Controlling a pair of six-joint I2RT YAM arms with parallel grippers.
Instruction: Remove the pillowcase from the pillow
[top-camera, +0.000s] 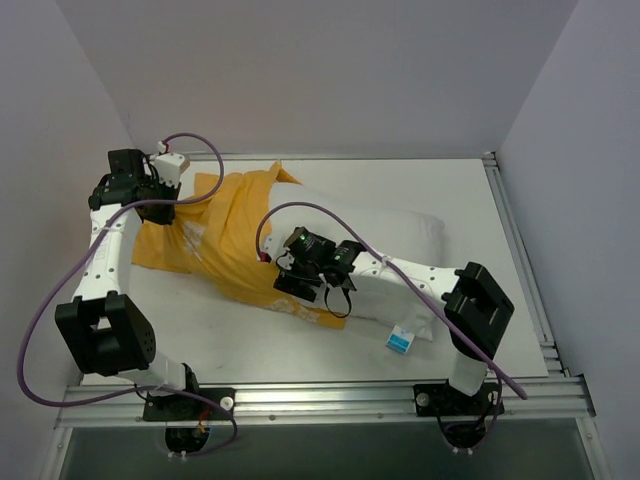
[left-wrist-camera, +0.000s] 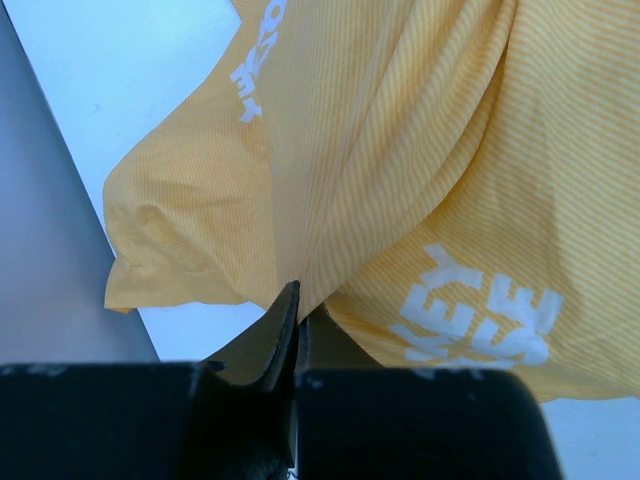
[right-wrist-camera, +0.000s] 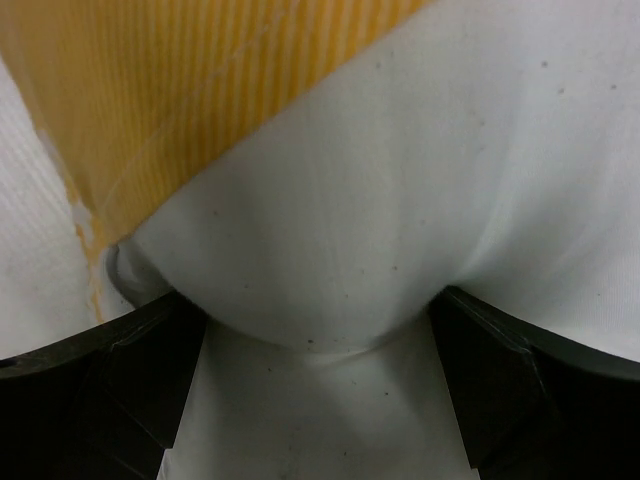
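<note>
Pillowcase (top-camera: 225, 235): bunched at far left of table (top-camera: 470, 195), part still over the pillow; one fold pinched in left gripper's (left-wrist-camera: 293, 318) closed jaws.
Pillow (top-camera: 400, 232): centre-right; a bulge sits between right gripper's (right-wrist-camera: 315, 300) wide-spread jaws.

Left arm (top-camera: 105, 260): elbow bent at near left, forearm reaching far along left side, wrist turned inward. Left gripper (left-wrist-camera: 295, 312): jaws closed tight, pinching fold of pillowcase (left-wrist-camera: 400, 150). Right arm (top-camera: 420, 272): elbow raised at near right, forearm stretched leftward, low. Right gripper (right-wrist-camera: 312, 300): jaws spread wide, fingers (right-wrist-camera: 130, 380) straddling bulge of pillow (right-wrist-camera: 330, 200), pressed against it.
</note>
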